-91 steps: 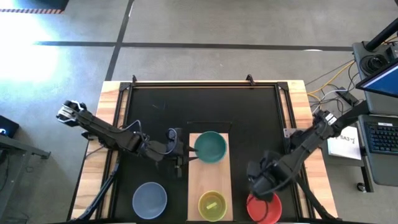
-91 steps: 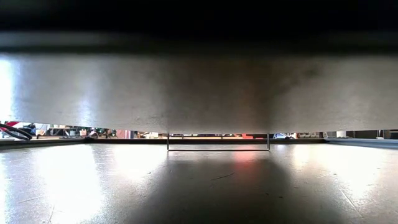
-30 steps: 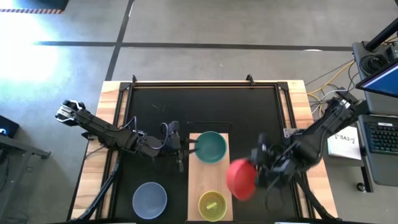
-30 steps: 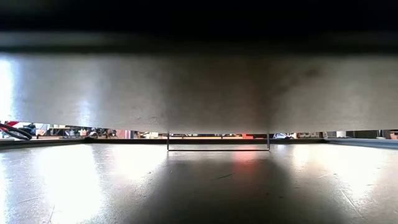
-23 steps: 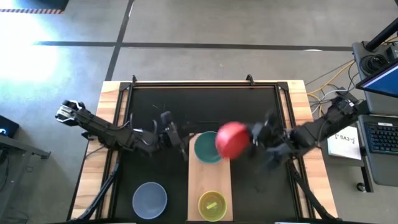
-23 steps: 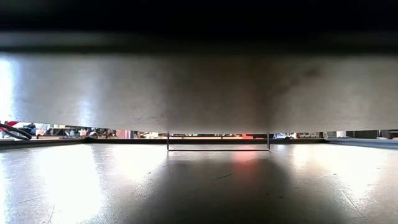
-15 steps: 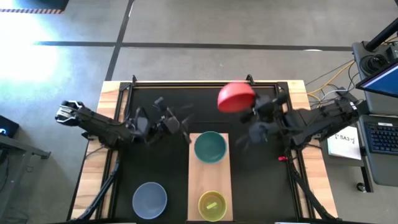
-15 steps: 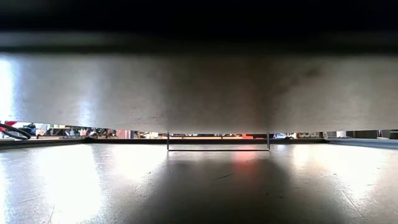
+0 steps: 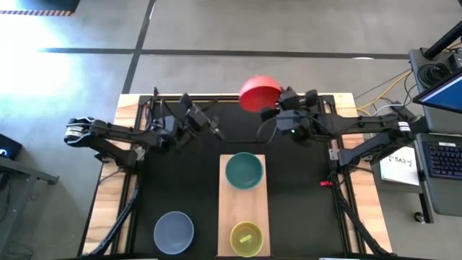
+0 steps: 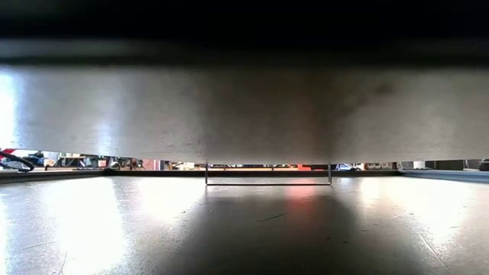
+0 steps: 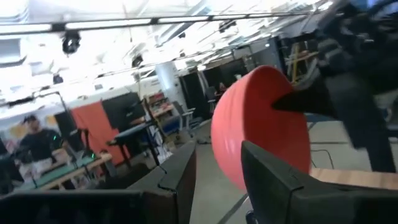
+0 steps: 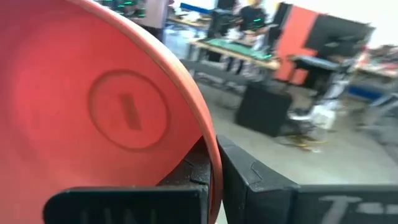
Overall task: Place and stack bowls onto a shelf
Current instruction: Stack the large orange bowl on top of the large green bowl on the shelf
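My right gripper [image 9: 268, 110] is shut on a red bowl [image 9: 259, 94], which hangs tipped on edge above the table's far edge. My left gripper [image 9: 214, 130] stands open left of it, over the far left of the black tabletop, with nothing between its fingers; its wrist view shows the red bowl [image 11: 258, 134] beyond them. On the pale wooden shelf [image 9: 243, 206] a teal bowl [image 9: 243, 171] rests at the far end. A yellow bowl [image 9: 245, 238] with a small green thing inside sits at the near end. A grey-blue bowl [image 9: 173, 231] sits on the tabletop, near left. My right gripper pinches the red bowl's rim [image 12: 210, 163] between its two fingers, one finger on each face of the wall. The fingers come about level from the table's right side. The bowl is lifted clear and stands tipped on edge.
Bare black tabletop [image 9: 303, 188] lies on both sides of the shelf. Wooden side boards [image 9: 126, 115] and a black frame rail [image 9: 224, 96] border the table. A desk with a laptop [image 9: 440, 155] stands beyond the right edge.
My right gripper has swung the red bowl from beside the shelf's right side up toward the table's far edge, turning as it went, so the bowl is now on edge. My left gripper has risen from beside the teal bowl and gone toward the far edge, turning too.
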